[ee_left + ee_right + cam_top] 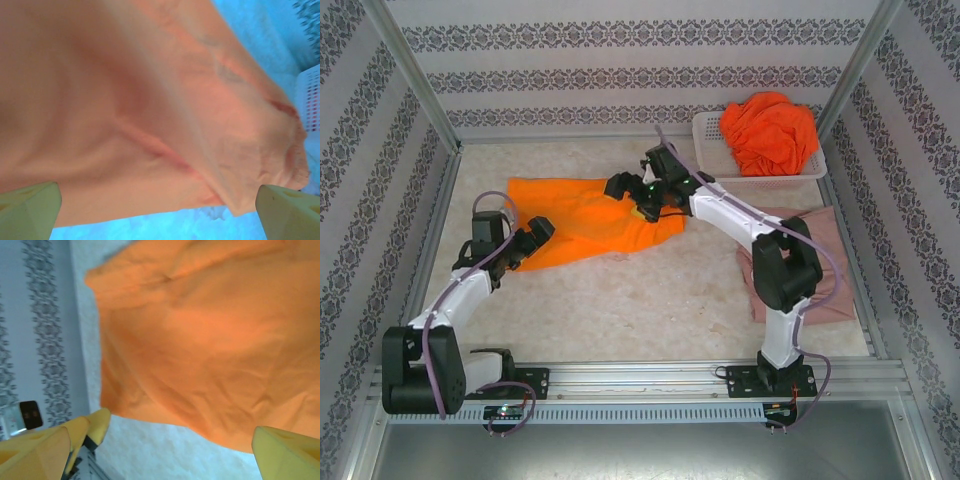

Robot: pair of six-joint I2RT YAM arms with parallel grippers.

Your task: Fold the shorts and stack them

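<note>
Top external view: one pair of orange shorts (580, 215) lies flat on the table (650, 300). One pair of pink shorts (820, 240) lies at the right. An orange heap (770, 130) sits in one white basket (715, 165). The left gripper (532, 240) and the right gripper (632, 198) are both wide open at the orange shorts, holding nothing.

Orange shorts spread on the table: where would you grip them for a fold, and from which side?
Probably the thin outer edges, not the flat middle. The shorts lie flat, stretched left to right: the left fingers suit the lower left hem, coming from the left; the right fingers suit the right end, coming from the right. Both pairs look open.
</note>
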